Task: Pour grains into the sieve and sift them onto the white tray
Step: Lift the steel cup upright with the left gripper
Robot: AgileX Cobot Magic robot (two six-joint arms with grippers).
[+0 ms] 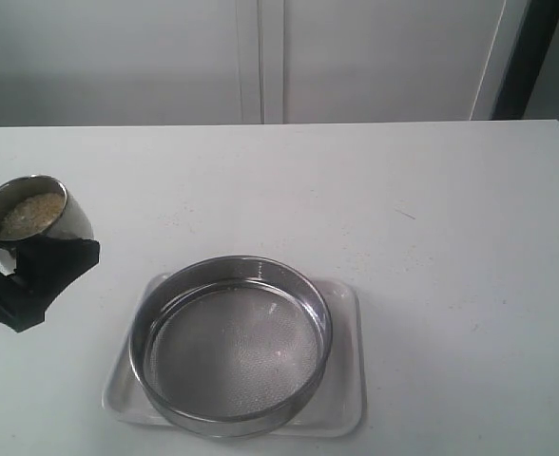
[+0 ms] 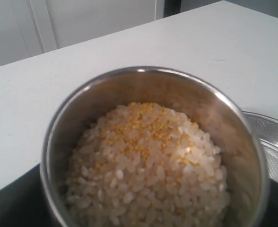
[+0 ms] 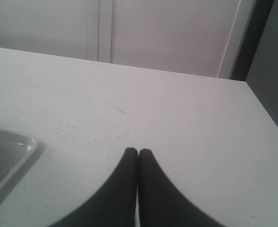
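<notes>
One steel cup (image 1: 68, 221) of grains (image 2: 148, 165) sits clamped in the left gripper (image 1: 40, 255) — the right gripper (image 3: 138, 152) is pinched together, empty.

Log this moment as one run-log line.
stage: pre-pour | left claw: shut on steel cup of grains, left of sieve | sieve: on white tray, mesh bare | right claw: shut, over table

sieve (image 1: 232, 351): polished steel rim, mirror-shiny; mesh fine grey wire, duller; tray (image 1: 344, 370): smooth white plastic, slight sheen; cup (image 2: 143, 87): smooth steel, glossy, reflective inside; grains (image 2: 143, 161): dry, matt, coarse whitish plus fine yellow; table (image 1: 403, 209): smooth matt white; right gripper (image 3: 138, 152): matt black, smooth
</notes>
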